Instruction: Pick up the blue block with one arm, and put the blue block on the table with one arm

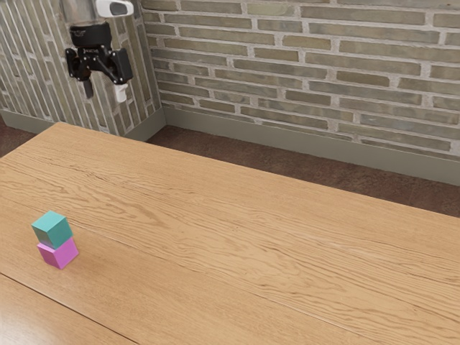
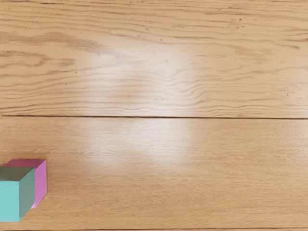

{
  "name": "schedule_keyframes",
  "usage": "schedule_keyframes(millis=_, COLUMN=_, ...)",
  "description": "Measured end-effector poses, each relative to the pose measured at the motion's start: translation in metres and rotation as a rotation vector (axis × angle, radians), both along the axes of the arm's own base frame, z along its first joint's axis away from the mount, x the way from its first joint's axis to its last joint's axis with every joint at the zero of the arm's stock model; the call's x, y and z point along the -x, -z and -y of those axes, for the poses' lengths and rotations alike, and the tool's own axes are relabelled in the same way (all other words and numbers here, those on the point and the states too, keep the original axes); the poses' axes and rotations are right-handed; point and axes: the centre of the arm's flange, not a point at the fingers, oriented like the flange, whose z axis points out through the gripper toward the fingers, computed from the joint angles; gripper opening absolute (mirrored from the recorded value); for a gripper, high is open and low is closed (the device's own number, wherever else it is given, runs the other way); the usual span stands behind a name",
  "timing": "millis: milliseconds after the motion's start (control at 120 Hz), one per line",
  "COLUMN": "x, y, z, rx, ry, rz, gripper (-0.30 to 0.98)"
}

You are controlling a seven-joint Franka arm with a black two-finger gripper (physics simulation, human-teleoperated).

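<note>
High over the far left of the table (image 1: pixel 215 215), my gripper (image 1: pixel 106 95) hangs open with nothing between its fingers. A teal-blue block (image 1: pixel 52 230) rests on top of a pink block (image 1: pixel 60 254) near the exterior view's left, slightly turned against it. The stack stands well below my gripper and apart from it. In the wrist view the blue block (image 2: pixel 10 195) partly covers the pink block (image 2: pixel 40 183), and the picture's border cuts off part of both.
A brick wall (image 1: pixel 302 65) rises behind the table, beyond a strip of dark floor (image 1: pixel 237 158). Dark seams between planks run along the wooden tabletop (image 2: pixel 168 77).
</note>
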Motion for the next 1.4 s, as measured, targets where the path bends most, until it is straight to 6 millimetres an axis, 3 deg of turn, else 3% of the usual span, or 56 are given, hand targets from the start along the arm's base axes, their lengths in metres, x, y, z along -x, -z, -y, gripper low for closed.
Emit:
schedule_keyframes(millis=217, x=-0.004, y=-0.005, z=-0.004, rx=-0.009, ry=0.012, rz=0.048, gripper=0.69)
schedule_keyframes(millis=267, x=0.028, y=-0.082, z=0.015, rx=-0.03, ry=0.057, rz=0.191, gripper=0.69)
schedule_keyframes(millis=300, x=0.051, y=-0.115, z=0.037, rx=-0.032, ry=0.109, rz=0.247, gripper=0.69)
schedule_keyframes(millis=342, x=0.067, y=-0.135, z=0.068, rx=-0.038, ry=0.183, rz=0.274, gripper=0.69)
schedule_keyframes(millis=383, x=0.068, y=-0.133, z=0.094, rx=-0.066, ry=0.243, rz=0.257, gripper=0.68)
schedule_keyframes(millis=433, x=0.061, y=-0.12, z=0.113, rx=-0.135, ry=0.287, rz=0.216, gripper=0.68)
schedule_keyframes(millis=475, x=0.051, y=-0.105, z=0.111, rx=-0.179, ry=0.289, rz=0.169, gripper=0.68)
schedule_keyframes(millis=550, x=0.019, y=-0.053, z=0.054, rx=-0.213, ry=0.207, rz=0.056, gripper=0.68)
schedule_keyframes(millis=600, x=0.011, y=-0.005, z=0.02, rx=-0.196, ry=0.172, rz=-0.029, gripper=0.68)
schedule_keyframes(millis=708, x=0.054, y=0.094, z=-0.02, rx=-0.149, ry=0.136, rz=-0.133, gripper=0.69)
schedule_keyframes(millis=783, x=0.064, y=0.135, z=-0.04, rx=-0.135, ry=0.106, rz=-0.121, gripper=0.69)
schedule_keyframes(millis=867, x=0.046, y=0.163, z=-0.042, rx=-0.122, ry=0.11, rz=-0.076, gripper=0.69)
schedule_keyframes(millis=992, x=0.021, y=0.19, z=-0.045, rx=-0.101, ry=0.105, rz=-0.022, gripper=0.69)
schedule_keyframes(millis=1042, x=0.015, y=0.205, z=-0.065, rx=-0.092, ry=0.072, rz=-0.017, gripper=0.68)
schedule_keyframes(millis=1125, x=0.024, y=0.217, z=-0.135, rx=-0.083, ry=-0.041, rz=0.0, gripper=0.68)
schedule_keyframes(millis=1167, x=0.028, y=0.22, z=-0.157, rx=-0.081, ry=-0.073, rz=0.009, gripper=0.69)
schedule_keyframes(millis=1217, x=0.028, y=0.221, z=-0.164, rx=-0.081, ry=-0.078, rz=0.023, gripper=0.69)
schedule_keyframes(millis=1317, x=0.023, y=0.225, z=-0.162, rx=-0.078, ry=-0.055, rz=0.046, gripper=0.69)
schedule_keyframes(millis=1400, x=0.021, y=0.242, z=-0.169, rx=-0.072, ry=-0.052, rz=0.035, gripper=0.69)
